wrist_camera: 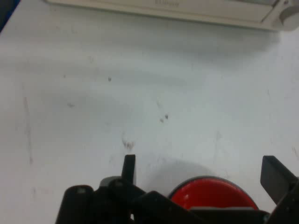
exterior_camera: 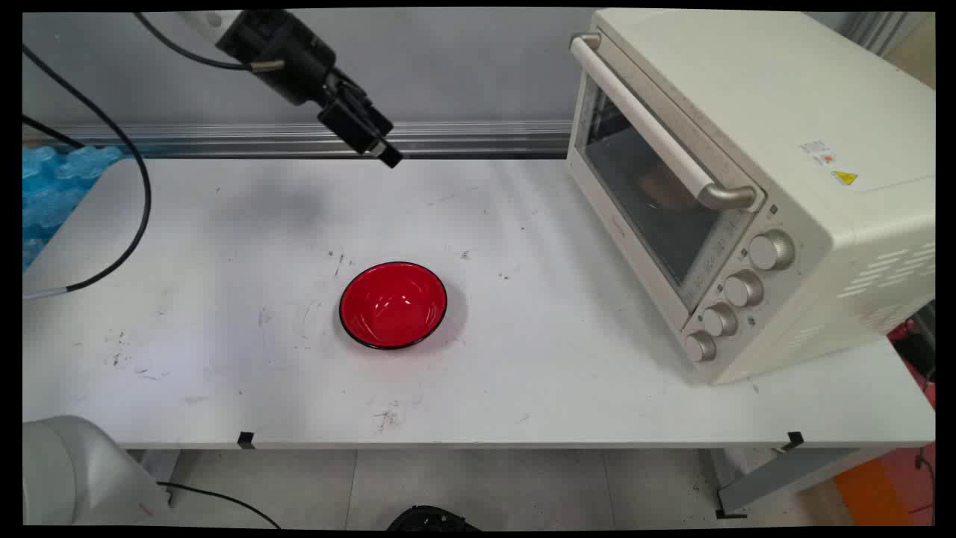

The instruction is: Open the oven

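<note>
Near the table (exterior_camera: 523,388) middle sits a red bowl (exterior_camera: 393,305), upright, empty; gripper (exterior_camera: 377,146) hangs high above its far side, fingers wide apart, holding nothing; oven (exterior_camera: 747,187) stands right

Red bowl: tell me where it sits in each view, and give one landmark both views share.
Main view: the red bowl sits mid-table, left of the toaster oven.
Hand view: the bowl is at the bottom edge, between the fingers.
Shared landmark: the oven, a cream strip along the hand view's top.
</note>
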Controlling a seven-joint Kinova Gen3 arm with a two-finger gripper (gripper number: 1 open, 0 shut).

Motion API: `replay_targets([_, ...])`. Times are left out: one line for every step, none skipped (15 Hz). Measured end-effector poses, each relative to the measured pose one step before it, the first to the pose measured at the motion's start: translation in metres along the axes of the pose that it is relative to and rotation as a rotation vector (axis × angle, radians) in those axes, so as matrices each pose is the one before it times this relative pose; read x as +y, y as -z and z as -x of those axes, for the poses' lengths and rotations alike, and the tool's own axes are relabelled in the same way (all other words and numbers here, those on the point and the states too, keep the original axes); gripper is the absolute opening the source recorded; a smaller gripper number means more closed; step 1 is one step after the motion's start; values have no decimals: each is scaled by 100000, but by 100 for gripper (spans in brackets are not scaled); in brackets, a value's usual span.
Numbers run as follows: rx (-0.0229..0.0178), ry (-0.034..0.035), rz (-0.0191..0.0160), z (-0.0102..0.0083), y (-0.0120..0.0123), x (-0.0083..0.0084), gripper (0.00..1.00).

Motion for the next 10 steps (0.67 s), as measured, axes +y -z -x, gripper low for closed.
replay_targets([985,-272,-3,-524,-447,-74,100])
replay_targets([817,-212,-3,-445,-399,-66,100])
replay_targets([567,-148,13,-312,-293,-44,100])
replay_targets([863,-180,-1,-458,-435,-72,100])
replay_targets([1010,-197,49,-536,-509,-86,0])
replay_targets([945,-75,51,-483,-455,-91,0])
replay_targets([622,-1,13,-303,-288,-59,0])
replay_targets([994,73,124,-524,-493,-90,0])
replay_targets([809,75,126,-442,-410,-74,0])
replay_targets([908,88,175,-539,-466,-76,0])
